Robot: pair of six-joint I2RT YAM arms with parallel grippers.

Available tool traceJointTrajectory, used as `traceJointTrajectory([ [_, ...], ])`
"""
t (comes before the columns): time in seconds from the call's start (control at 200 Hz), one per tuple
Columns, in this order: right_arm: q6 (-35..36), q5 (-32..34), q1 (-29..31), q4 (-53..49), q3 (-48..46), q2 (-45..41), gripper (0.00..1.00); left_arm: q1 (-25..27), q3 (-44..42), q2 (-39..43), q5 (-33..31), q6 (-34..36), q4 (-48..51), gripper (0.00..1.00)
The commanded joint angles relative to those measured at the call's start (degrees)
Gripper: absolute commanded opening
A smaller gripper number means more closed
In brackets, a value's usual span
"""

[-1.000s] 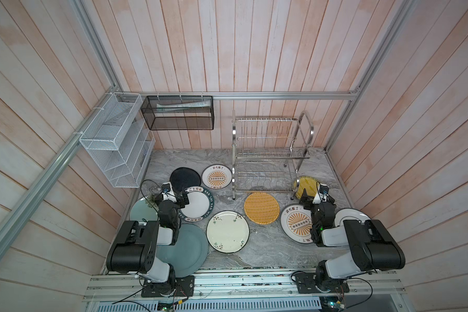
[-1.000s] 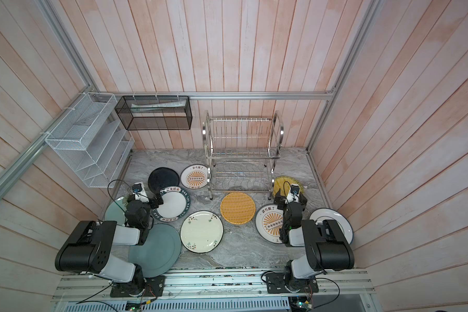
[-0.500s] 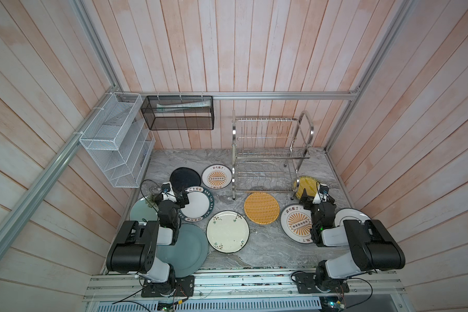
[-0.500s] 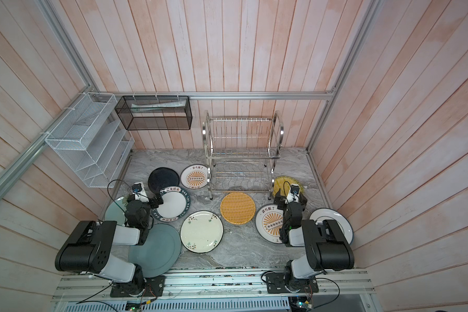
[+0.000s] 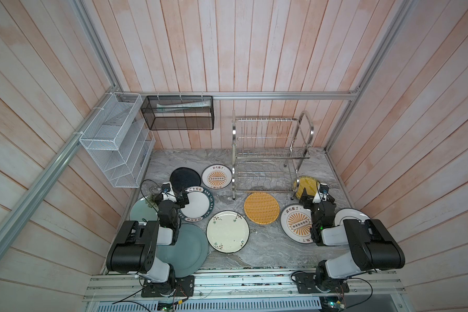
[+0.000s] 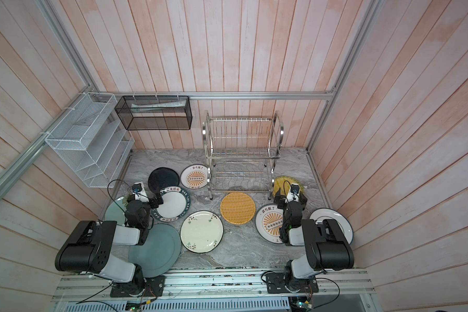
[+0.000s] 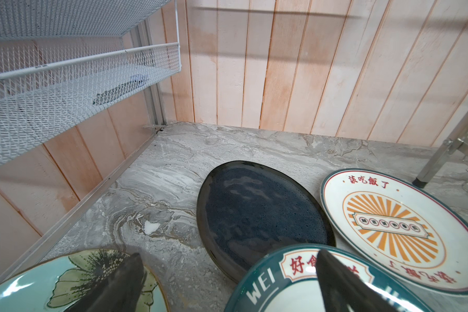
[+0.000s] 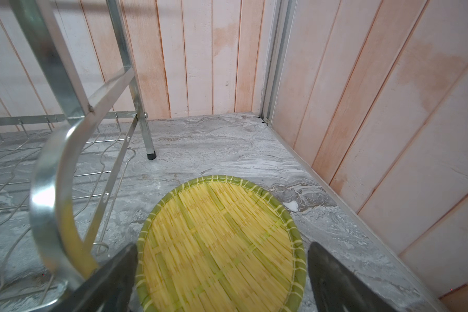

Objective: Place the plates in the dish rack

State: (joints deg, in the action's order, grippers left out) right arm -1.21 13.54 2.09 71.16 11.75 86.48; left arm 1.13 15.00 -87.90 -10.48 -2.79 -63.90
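Nothing has moved since before; left pincer (image 7: 227,255) and right pincer (image 8: 222,245) gape wide over flat-lying plates (image 5: 227,231).

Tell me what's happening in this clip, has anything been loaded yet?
Nothing is loaded yet: the dish rack stands empty and the plates sit on the marble table. The left end effector, open and empty, hovers between a teal leaf plate and a lettered plate. The right end effector, also open, hovers over the yellow woven plate beside the rack.
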Motion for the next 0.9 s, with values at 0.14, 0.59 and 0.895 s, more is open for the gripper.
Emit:
traceJointTrajectory([
  [0.14,0.29,-0.27,-0.43,0.26,1.16,0.71,0.98,-0.85,1.08,-0.43,1.95,0.26,-0.61,1.0],
  [0.59,-2.48,16.78,4.07,-10.27,0.57,-16.13,0.98,5.64,11.89,26.63,-12.59,-16.42,47.22,1.0],
  [0.895,-24.27,2.24,3.5,-46.66,15.61,-31.05,0.98,3.77,9.81,45.2,0.04,-33.92,72.67,1.0],
])
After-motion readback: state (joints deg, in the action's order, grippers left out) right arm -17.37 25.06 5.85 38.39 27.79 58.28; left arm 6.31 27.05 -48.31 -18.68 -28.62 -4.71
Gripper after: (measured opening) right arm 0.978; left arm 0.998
